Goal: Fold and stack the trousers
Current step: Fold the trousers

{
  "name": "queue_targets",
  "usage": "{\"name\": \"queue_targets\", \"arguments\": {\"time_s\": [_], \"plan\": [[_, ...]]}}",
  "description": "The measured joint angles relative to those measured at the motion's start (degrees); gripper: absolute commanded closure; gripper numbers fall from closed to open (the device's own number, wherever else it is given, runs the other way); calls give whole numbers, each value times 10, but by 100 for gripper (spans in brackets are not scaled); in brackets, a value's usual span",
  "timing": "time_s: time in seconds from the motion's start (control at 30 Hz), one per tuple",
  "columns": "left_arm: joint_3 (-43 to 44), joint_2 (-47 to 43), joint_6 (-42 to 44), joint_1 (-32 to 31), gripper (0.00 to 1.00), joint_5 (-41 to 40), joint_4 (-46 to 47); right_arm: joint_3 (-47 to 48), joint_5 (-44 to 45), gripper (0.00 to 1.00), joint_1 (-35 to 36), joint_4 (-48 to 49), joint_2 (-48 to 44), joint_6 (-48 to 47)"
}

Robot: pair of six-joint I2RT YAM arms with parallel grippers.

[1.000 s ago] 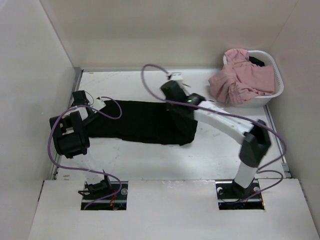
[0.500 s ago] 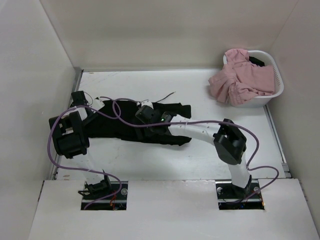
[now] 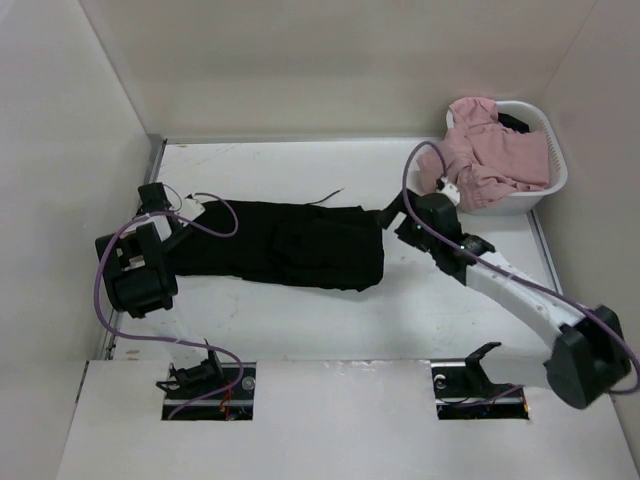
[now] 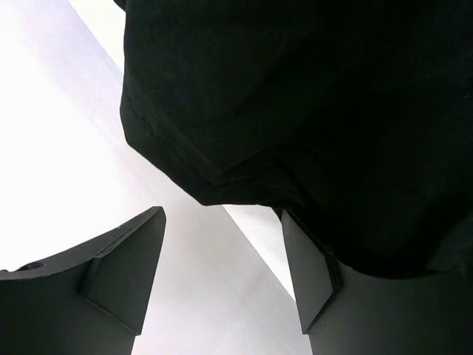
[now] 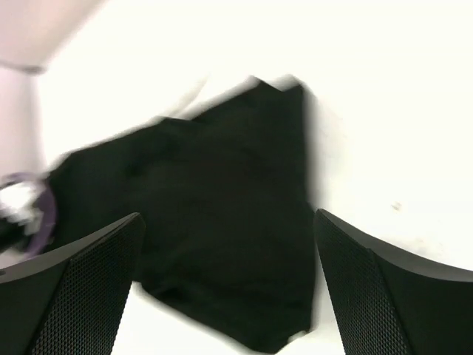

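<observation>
Left gripper (image 4: 222, 214): at the left end of the trousers, fingers spread. White surface shows in the gap, and black cloth lies against the right-hand finger (image 4: 310, 281).
Trousers (image 3: 290, 245): black, lying flat as a long band across the left and middle of the surface (image 3: 300, 320). They run from the left gripper to a squared-off right end.
Drawstring (image 3: 327, 195): a thin strand trailing off the far edge of the trousers onto the surface.
Right gripper (image 5: 228, 216): just beyond the trousers' right end, raised above the surface. The fingers are spread wide with nothing between them.
Basket (image 3: 525, 205): white, in the far right corner, well apart from the trousers. Pink clothes (image 3: 485, 155) spill over its near rim.
</observation>
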Motion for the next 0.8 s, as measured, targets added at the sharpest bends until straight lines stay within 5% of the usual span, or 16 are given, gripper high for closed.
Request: {"name": "queue_targets", "arguments": {"time_s": [0.2, 0.3, 0.37, 0.43, 0.63, 0.8], "plan": [[-3, -3, -3, 2, 36, 0, -1, -82, -91, 0, -12, 88, 172, 76], [-7, -11, -7, 5, 35, 0, -7, -67, -134, 37, -8, 160, 213, 105], [-10, -19, -10, 8, 35, 1, -13, -61, -160, 79, -5, 189, 235, 116], [-10, -30, -13, 8, 35, 3, -24, -66, -178, 98, -7, 197, 240, 129], [-10, -89, -32, -7, 34, 10, -58, -61, -190, 100, -84, 74, 107, 64], [-10, -158, -51, -72, 33, 14, -66, 128, -133, 100, -125, -115, 73, -108]]}}
